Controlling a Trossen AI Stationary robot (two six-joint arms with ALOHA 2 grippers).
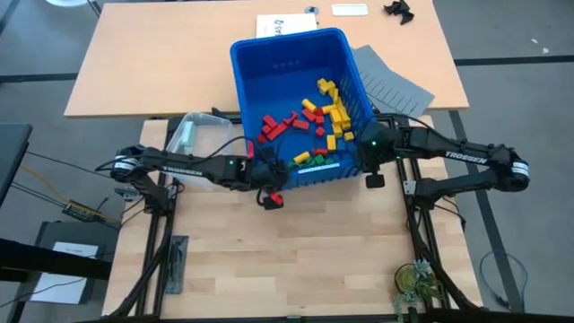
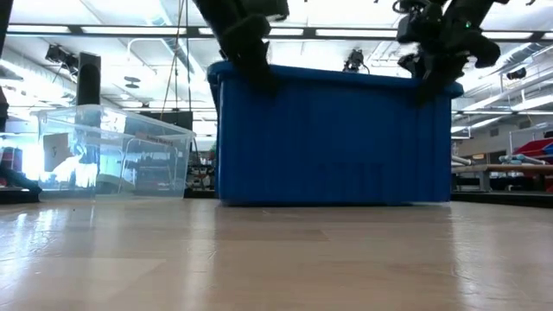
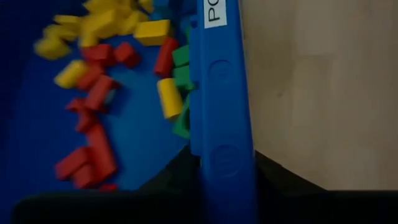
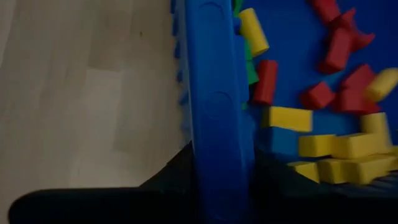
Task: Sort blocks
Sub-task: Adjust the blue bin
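A large blue bin (image 1: pixel 287 67) stands on the wooden table; in the low view the blue bin (image 2: pixel 333 138) rests flat on its base. Inside lie several red, yellow, green and blue blocks (image 1: pixel 314 121), seen close as blocks (image 3: pixel 93 81) and blocks (image 4: pixel 336 124). My left gripper (image 1: pixel 267 175) is at the left end of the bin's near wall and my right gripper (image 1: pixel 366 161) at its right end. Each is shut astride that wall. In the low view my left gripper (image 2: pixel 251 52) and my right gripper (image 2: pixel 429 65) reach down to the rim. My left gripper holds the bin's near wall by its rim (image 3: pixel 221 155), close to the left corner. One finger (image 3: pixel 168 177) is inside the bin and one outside. It comes slanting down from the table's left. The bin stands on the table. My right gripper holds the same near wall by its rim (image 4: pixel 217 155), close to the right corner. One finger (image 4: pixel 273 168) is inside the bin and the other outside. It comes slanting down from the table's right.
A clear plastic tub (image 1: pixel 193 135) stands left of the bin, also the clear tub (image 2: pixel 104 151) in the low view. A grey sheet (image 1: pixel 395 85) lies at the bin's right and papers (image 1: pixel 282 25) lie behind it. A small red thing (image 1: pixel 275 199) shows just near of the left gripper.
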